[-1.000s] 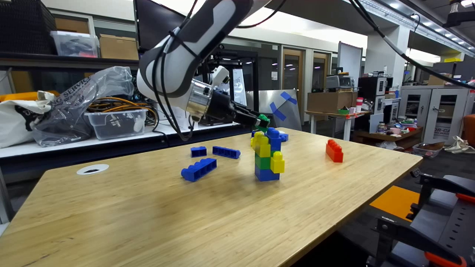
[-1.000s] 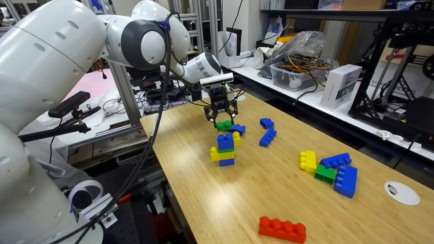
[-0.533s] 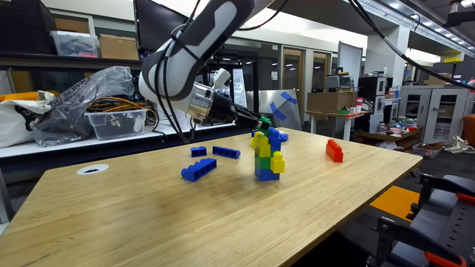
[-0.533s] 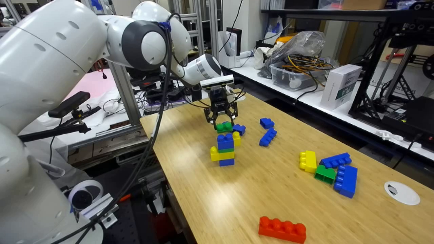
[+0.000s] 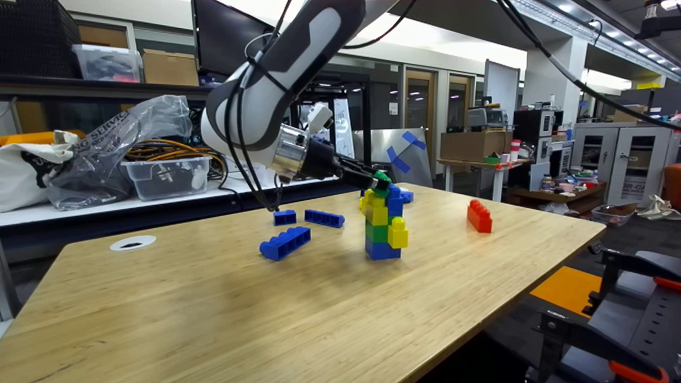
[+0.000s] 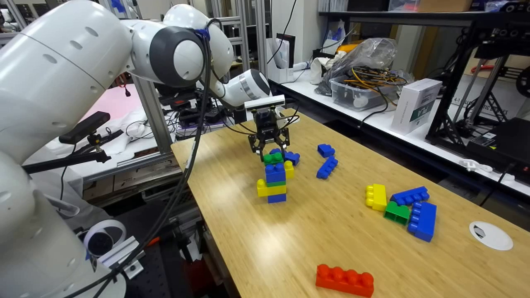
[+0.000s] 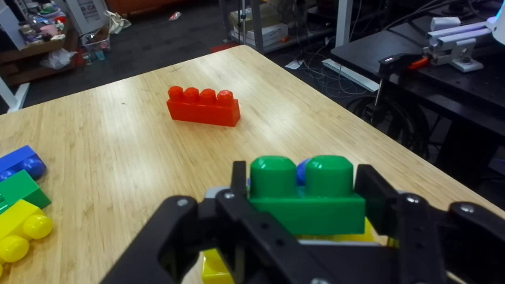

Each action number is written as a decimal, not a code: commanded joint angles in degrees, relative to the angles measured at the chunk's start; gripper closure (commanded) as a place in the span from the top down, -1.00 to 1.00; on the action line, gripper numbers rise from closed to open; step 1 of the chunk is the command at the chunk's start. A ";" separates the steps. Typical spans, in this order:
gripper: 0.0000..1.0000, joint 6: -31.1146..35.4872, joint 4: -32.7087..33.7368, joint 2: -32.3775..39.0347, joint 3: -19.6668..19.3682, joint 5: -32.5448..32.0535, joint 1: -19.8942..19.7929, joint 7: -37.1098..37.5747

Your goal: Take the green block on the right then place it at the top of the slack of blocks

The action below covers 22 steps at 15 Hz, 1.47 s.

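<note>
My gripper [image 6: 273,155] is shut on a small two-stud green block [image 6: 273,159], held between its fingertips. In the wrist view the green block [image 7: 307,215] sits between the gripper's fingers [image 7: 302,175]. The stack [image 6: 276,190] is made of blue, yellow and green blocks and stands upright on the table. Its upper part has a blue block [image 5: 395,201] and a yellow block [image 5: 376,211]. In an exterior view the held green block [image 5: 374,193] is tilted, right over the top of the stack. I cannot tell whether it touches. The gripper partly hides the stack in the wrist view.
A red block [image 6: 344,280] lies apart on the table [image 6: 290,248]. Another green block [image 6: 396,213] lies among a yellow block [image 6: 376,197] and blue blocks [image 6: 422,221]. More blue blocks [image 6: 327,167] lie beyond the stack. The table edge [image 7: 355,118] runs near the gripper.
My gripper has moved down with the green block in it, closer to the top of the stack. The stack and the loose blocks have not moved.
</note>
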 commanded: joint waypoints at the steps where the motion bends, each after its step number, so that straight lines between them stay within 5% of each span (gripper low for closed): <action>1: -0.12 0.94 0.71 1.34 0.95 -0.33 -0.97 -1.51; 11: -0.12 -3.77 3.61 4.73 -0.15 -3.05 0.92 -6.55; 22: -0.12 -17.71 10.83 11.77 -0.35 -20.27 5.07 -21.29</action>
